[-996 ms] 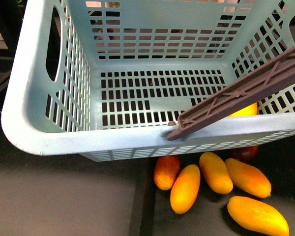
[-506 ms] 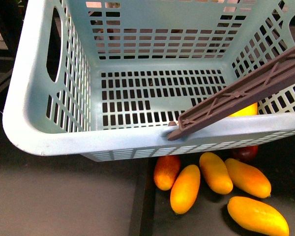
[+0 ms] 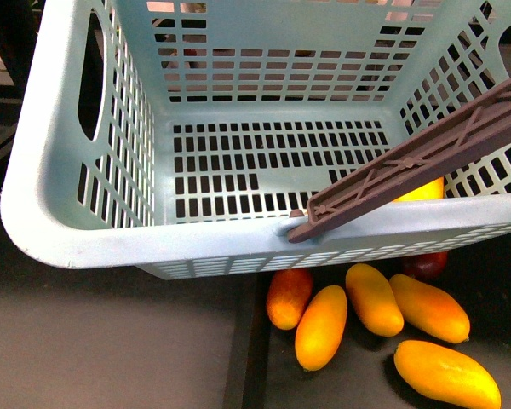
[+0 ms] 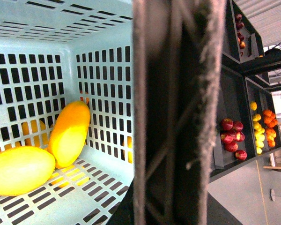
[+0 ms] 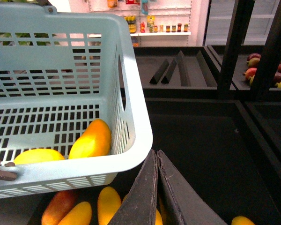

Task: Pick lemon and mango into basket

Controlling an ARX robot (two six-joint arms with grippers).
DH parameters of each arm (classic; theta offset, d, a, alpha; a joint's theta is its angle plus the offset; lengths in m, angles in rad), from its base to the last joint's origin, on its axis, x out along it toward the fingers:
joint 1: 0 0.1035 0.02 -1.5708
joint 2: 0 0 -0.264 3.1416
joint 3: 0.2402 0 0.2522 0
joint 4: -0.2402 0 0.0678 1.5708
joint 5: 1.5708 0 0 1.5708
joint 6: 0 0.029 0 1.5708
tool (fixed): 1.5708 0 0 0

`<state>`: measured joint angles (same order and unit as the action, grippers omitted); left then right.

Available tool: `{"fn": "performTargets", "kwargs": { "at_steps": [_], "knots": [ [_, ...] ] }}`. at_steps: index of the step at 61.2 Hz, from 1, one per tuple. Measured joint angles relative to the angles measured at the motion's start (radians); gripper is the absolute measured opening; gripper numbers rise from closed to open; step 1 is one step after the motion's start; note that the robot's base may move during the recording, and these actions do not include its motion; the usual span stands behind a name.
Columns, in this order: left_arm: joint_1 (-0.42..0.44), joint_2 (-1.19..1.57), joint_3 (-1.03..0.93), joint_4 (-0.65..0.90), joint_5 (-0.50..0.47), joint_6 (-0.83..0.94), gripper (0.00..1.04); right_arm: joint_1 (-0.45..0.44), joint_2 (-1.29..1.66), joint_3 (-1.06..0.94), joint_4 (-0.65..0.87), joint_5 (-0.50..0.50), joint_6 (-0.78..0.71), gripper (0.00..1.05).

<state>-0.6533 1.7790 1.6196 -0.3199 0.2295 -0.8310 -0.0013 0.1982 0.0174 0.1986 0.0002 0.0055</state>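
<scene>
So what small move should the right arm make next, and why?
Probably draw the right fingers back from the basket and stop. They are shut and empty outside the rim, and a lemon and a mango already lie inside, so the task looks done.

A grocery shop. Black produce bins [image 4: 234, 136] hold sorted apples [image 4: 232, 138] and citrus. Stocked shelves [image 5: 150, 21] line the back wall.
</scene>
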Motion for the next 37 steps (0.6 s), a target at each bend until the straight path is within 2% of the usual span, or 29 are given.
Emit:
{"fn": "performTargets", "kwargs": {
  "at_steps": [6, 12, 27, 30, 37],
  "knots": [
    [0.000, 0.000, 0.000, 0.000, 0.000, 0.000, 0.04, 0.000, -0.021, 0.000, -0.021, 0.000, 0.000, 0.02],
    [0.000, 0.000, 0.000, 0.000, 0.002, 0.000, 0.04, 0.000, -0.145, 0.000, -0.177, 0.001, 0.000, 0.02],
    [0.000, 0.000, 0.000, 0.000, -0.001, 0.002, 0.04, 0.000, -0.191, 0.000, -0.197, 0.000, -0.002, 0.03],
    [0.000, 0.000, 0.000, 0.000, 0.000, 0.000, 0.04, 0.000, -0.192, 0.000, -0.197, 0.000, -0.002, 0.11],
    [0.000, 0.000, 0.000, 0.000, 0.000, 0.001, 0.04, 0.000, -0.192, 0.000, -0.197, 0.000, -0.002, 0.41]
  ]
}}
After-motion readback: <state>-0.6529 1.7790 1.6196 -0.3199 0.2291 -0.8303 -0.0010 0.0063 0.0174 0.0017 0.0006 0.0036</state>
